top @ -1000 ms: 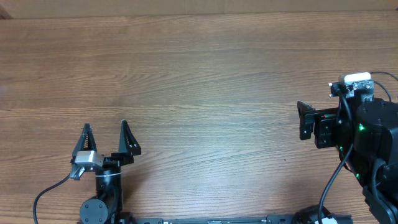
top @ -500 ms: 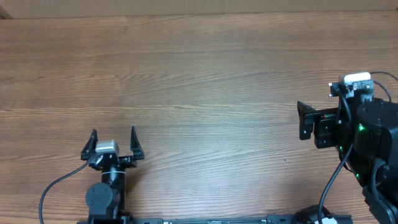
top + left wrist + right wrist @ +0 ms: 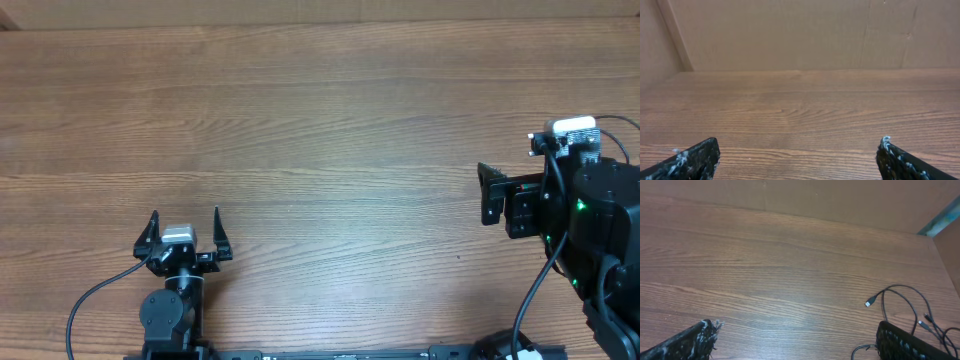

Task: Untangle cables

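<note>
The cables (image 3: 884, 300) show best in the right wrist view, at the lower right of the frame. They are thin black cords in loose overlapping loops on the bench (image 3: 320, 120), with a silvery plug (image 3: 870, 302) pointing left. They look light, limp and slack, so they would probably trail and snag rather than lift cleanly. The best hold is likely just behind that free plug, where a single strand lies clear of the crossings. The right hand (image 3: 796, 327) and the left hand (image 3: 184, 216) both stand wide apart, holding nothing.
</note>
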Motion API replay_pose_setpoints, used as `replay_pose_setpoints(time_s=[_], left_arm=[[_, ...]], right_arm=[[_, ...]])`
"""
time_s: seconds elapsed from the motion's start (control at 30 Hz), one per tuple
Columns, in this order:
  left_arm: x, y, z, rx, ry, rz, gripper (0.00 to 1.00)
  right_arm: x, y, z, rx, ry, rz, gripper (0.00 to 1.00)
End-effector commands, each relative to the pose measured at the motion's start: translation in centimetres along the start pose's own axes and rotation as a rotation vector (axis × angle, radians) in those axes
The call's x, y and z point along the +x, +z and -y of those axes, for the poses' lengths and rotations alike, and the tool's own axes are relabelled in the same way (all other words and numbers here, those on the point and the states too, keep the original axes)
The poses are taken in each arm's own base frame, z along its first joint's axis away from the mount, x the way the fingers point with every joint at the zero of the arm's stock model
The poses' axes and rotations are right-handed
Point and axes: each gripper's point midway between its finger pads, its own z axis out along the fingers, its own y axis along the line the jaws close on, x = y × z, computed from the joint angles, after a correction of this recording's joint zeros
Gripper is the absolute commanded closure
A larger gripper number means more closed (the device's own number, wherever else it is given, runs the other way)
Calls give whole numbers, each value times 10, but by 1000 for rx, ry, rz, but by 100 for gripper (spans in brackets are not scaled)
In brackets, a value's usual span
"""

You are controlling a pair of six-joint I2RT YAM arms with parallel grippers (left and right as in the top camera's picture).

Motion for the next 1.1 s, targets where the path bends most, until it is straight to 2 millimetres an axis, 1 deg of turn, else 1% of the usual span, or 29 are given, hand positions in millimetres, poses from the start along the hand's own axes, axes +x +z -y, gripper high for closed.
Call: replay_pose_setpoints(time_s=[0.0,0.77,0.9,0.97,1.07], left_arm=[[-1,0,-2,-8,18,7,0],[-1,0,-2,-8,18,7,0],[-1,0,-2,-8,18,7,0],[-1,0,-2,-8,18,7,0],[-1,0,-2,-8,18,7,0]], right_arm=[[-3,-2,0,2,8,14,0],[-3,-2,0,2,8,14,0],[-2,-4,6,33,-8,14,0],[-7,-6,6,30,1,42,0],[-29,-6,6,22,39,171,0]])
